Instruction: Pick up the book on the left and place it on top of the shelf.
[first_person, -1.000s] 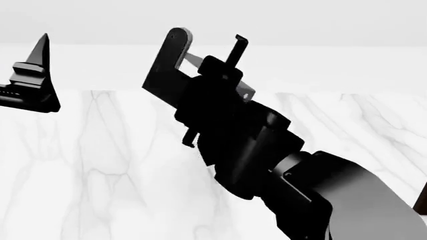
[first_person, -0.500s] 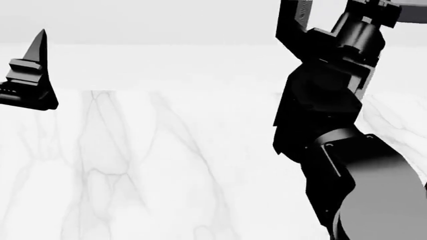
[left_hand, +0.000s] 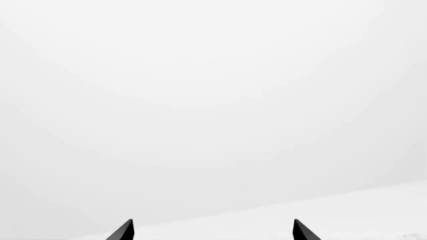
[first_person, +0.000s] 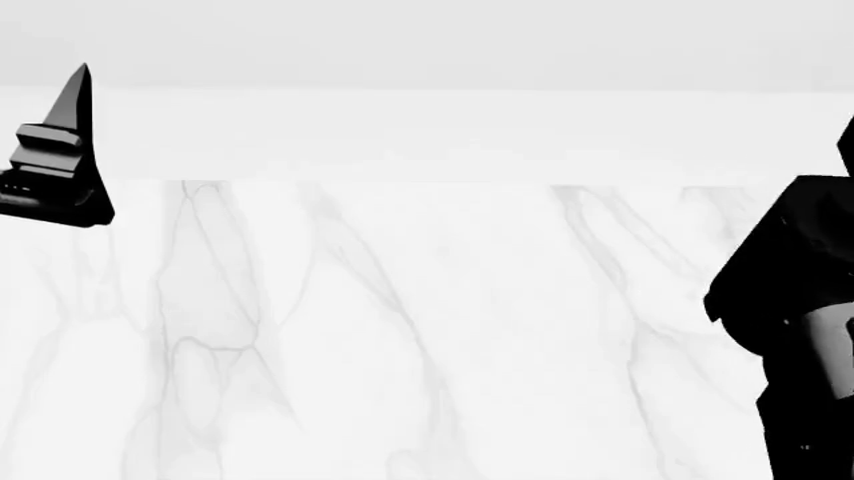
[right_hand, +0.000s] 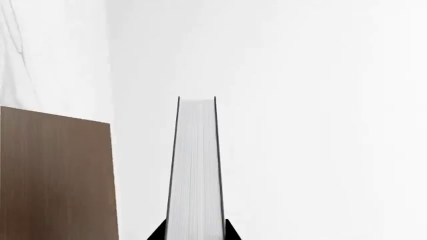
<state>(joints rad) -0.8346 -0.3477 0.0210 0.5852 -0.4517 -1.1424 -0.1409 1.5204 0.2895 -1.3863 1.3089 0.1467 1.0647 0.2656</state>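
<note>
The right arm (first_person: 790, 330) has swung from the middle of the head view out to its right edge, taking its gripper beyond the frame. At the far left of that view the left gripper (first_person: 54, 160) hangs above the marble table (first_person: 400, 330); the left wrist view shows its fingers (left_hand: 123, 231) spread wide apart with nothing between them. In the right wrist view a brown board of the shelf (right_hand: 57, 177) lies beside the book (right_hand: 195, 170), which stands edge-on, white pages showing between black covers, clamped between the fingers of the right gripper (right_hand: 195, 234).
</note>
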